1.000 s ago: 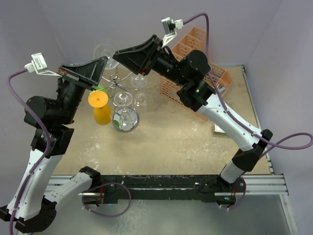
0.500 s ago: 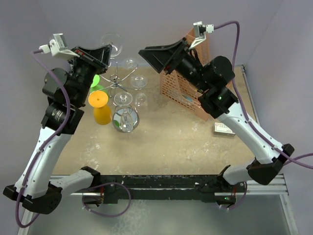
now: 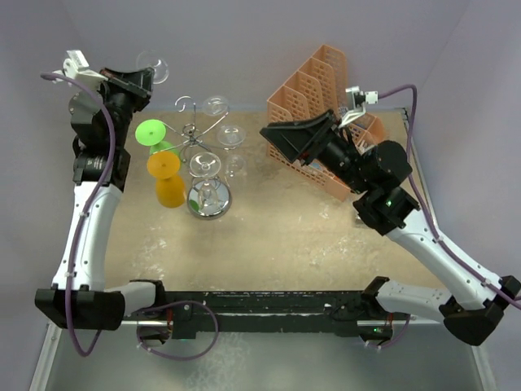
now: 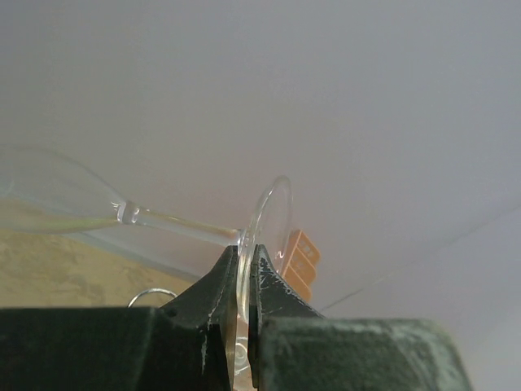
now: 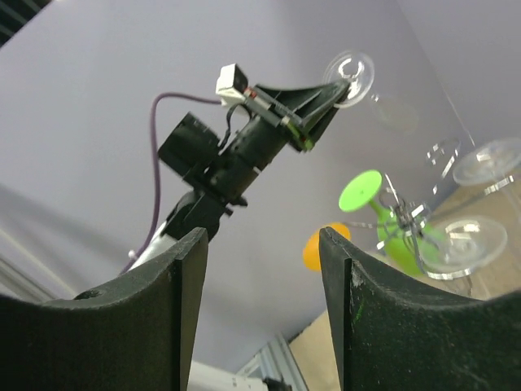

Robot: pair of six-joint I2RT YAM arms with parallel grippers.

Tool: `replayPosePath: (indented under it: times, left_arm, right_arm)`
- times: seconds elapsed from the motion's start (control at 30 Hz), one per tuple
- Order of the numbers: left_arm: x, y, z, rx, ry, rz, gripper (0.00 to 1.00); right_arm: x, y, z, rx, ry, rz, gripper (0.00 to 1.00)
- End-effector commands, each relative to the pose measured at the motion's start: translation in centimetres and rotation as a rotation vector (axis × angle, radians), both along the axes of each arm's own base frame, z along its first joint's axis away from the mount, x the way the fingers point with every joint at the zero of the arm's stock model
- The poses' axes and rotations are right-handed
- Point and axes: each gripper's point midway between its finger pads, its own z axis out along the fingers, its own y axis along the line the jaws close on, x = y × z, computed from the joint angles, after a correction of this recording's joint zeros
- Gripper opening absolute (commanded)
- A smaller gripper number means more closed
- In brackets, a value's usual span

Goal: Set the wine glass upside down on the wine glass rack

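Aloft, wine glass (image 3: pixel 153 64) in left gripper (image 4: pixel 245 259)

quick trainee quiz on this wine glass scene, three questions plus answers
1. True or false: the left gripper is shut on the foot of the wine glass.
2. The right gripper is: A open and empty; B shut on a glass; C shut on nothing.
3. Fill in: the held glass is ___ the wine glass rack (on/off).
Key: 1 true; 2 A; 3 off.
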Motion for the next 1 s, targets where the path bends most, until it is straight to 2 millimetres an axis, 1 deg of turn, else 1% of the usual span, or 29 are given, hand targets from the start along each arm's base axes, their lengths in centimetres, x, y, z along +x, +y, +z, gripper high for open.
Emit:
replayPosePath:
  times: [0.0,0.2,0.27,0.4,0.6,0.67,0.77,0.83,0.97]
  left_arm:
    - [0.4,-2.1,0.9,-0.122,-0.082,-0.187,0.0]
    - [1.5,-2.0,-1.8,-0.175,-0.035,-0.214,0.0]
    - [1.5,-1.8,-2.6,-0.193,-0.016,-0.212,0.0]
    - [0.8,-1.2,-3.5,-0.183,0.016,-0.173,0.0]
    - [0.2,-1.2,-5.0,-0.196,0.062,-0.172,0.0]
    - [0.1,-1.4,-5.5,-0.202,0.073,-0.18,0.0]
    - [-0.6,-1.9,-5.4,-0.23,0.06,-0.216,0.0]
    - [-0.7,-2.2,-5.9,-0.246,0.075,-0.233,0.0]
    - [-1.1,-2.4,-6.4,-0.257,0.078,-0.243,0.0]
  right_arm:
    - [-0.8,-1.4,-1.2,0.037,0.033,-0.016,0.58]
    - [-1.4,-2.3,-4.5,0.014,0.092,-0.022,0.58]
    - [-1.5,-2.7,-5.1,0.03,0.118,-0.029,0.57]
    - [-1.7,-3.6,-5.5,0.067,0.129,-0.049,0.55]
    - [-1.5,-4.7,-5.9,0.069,0.159,-0.101,0.54]
    - [-1.4,-5.1,-6.1,0.073,0.172,-0.12,0.54]
    - [-1.3,-6.0,-6.5,0.087,0.19,-0.157,0.54]
    - [-1.2,-6.4,-6.6,0.096,0.198,-0.175,0.54]
    - [-1.1,-7.2,-6.8,0.105,0.207,-0.207,0.53]
